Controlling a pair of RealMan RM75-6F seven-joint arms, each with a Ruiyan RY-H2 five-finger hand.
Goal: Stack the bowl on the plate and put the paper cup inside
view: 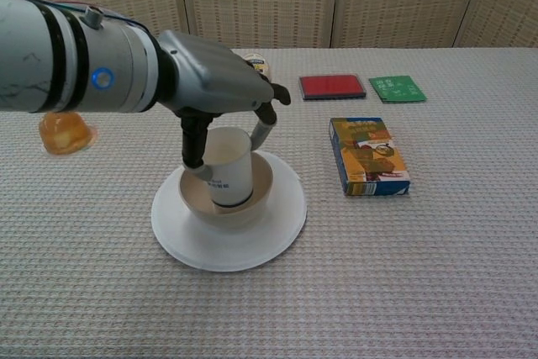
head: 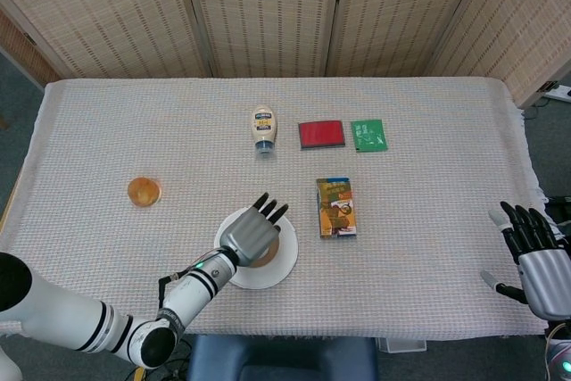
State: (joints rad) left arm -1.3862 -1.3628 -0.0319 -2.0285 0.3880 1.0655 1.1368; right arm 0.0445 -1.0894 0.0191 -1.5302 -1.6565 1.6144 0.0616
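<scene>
A white plate [view: 252, 240] [head: 287, 263] lies at the table's front middle with a beige bowl [view: 256, 192] on it. A white paper cup [view: 229, 168] stands inside the bowl, tilted slightly. My left hand [view: 214, 81] [head: 252, 232] hovers right over it and holds the cup between thumb and fingers. From the head view the hand hides the cup and most of the bowl. My right hand [head: 538, 253] hovers at the table's front right corner, fingers spread, holding nothing.
A colourful snack box [view: 368, 155] lies just right of the plate. Behind are a mayonnaise bottle [head: 263, 128], a red case [head: 321, 134] and a green packet [head: 368, 135]. An orange jelly cup [head: 143, 191] sits to the left.
</scene>
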